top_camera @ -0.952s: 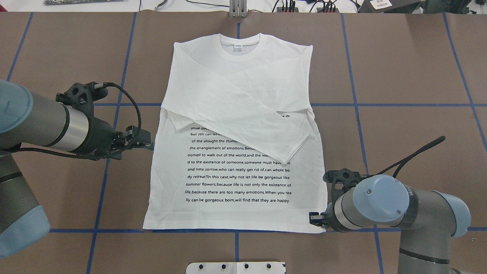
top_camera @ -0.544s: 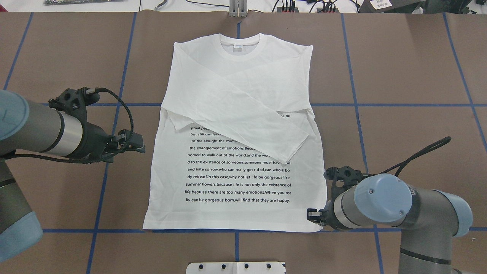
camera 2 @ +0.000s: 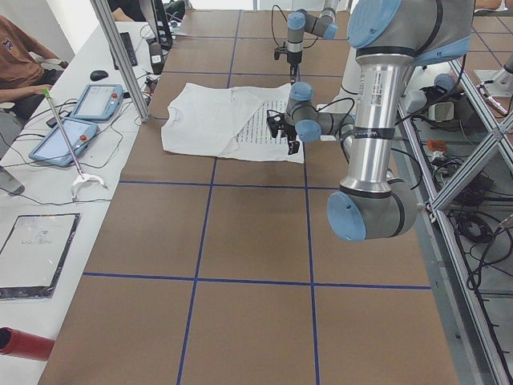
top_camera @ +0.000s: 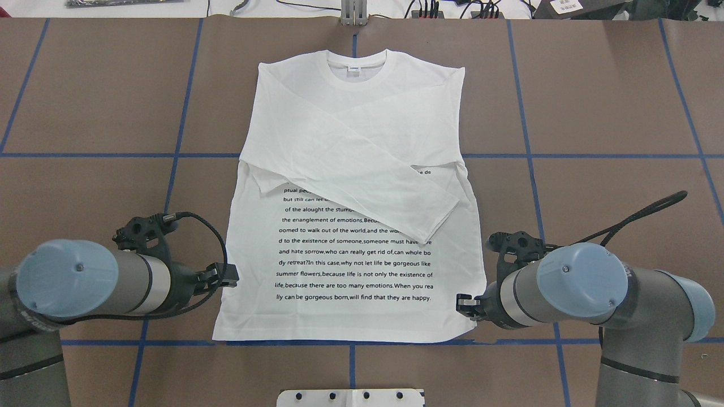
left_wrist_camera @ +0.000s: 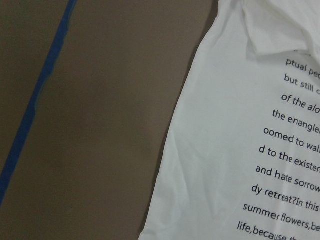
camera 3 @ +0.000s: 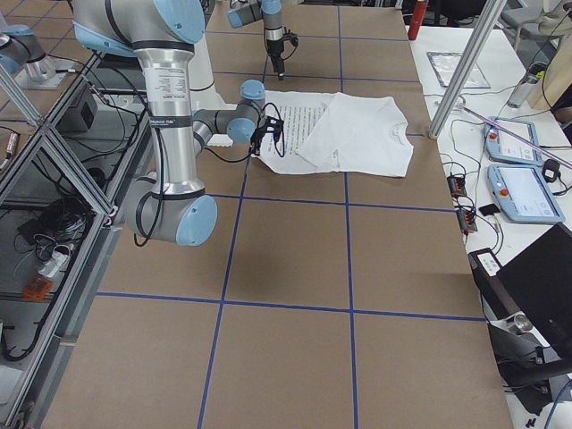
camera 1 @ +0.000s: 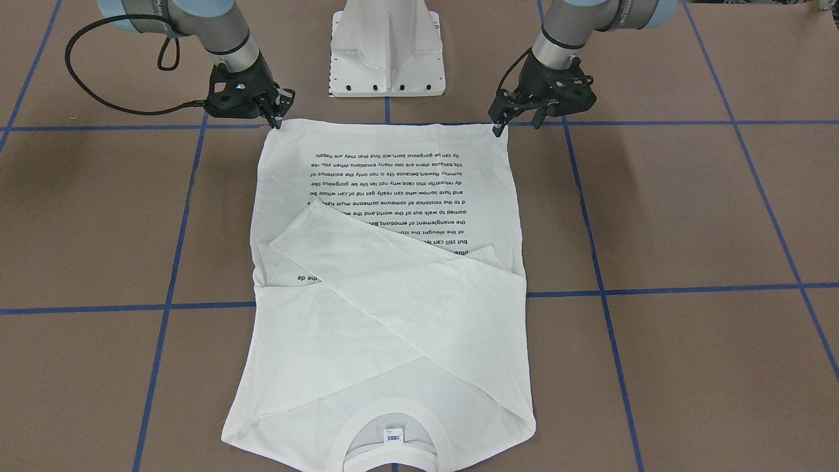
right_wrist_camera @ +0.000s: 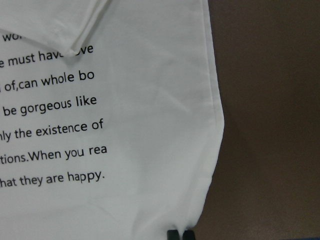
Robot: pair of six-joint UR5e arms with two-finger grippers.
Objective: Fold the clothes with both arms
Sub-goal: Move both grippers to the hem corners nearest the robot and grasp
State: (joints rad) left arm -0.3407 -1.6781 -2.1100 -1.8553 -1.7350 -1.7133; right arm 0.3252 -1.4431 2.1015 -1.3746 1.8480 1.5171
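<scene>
The white long-sleeved T-shirt (top_camera: 350, 169) lies flat on the brown table, collar at the far side, both sleeves folded across the chest and black text below; it also shows in the front view (camera 1: 393, 314). My left gripper (top_camera: 231, 277) hangs at the shirt's left edge near the hem; in the front view (camera 1: 518, 126) its fingers stand apart, open and empty. Its wrist view shows the shirt's edge (left_wrist_camera: 225, 150). My right gripper (top_camera: 459, 301) is at the right hem corner (camera 1: 278, 120). Its fingertips (right_wrist_camera: 173, 234) are together at the fabric's edge.
The white pedestal base (camera 1: 387, 46) stands just in front of the hem. Blue tape lines (top_camera: 526, 155) cross the brown table. Beyond the collar end are a metal post (camera 2: 120, 56), tablets (camera 2: 88, 100) and a seated person (camera 2: 16, 56).
My left arm has swung from the middle of the shirt's left edge back toward the hem. My right gripper has shifted slightly along the right edge. The shirt has not moved, except that its right hem corner is lifted a little.
</scene>
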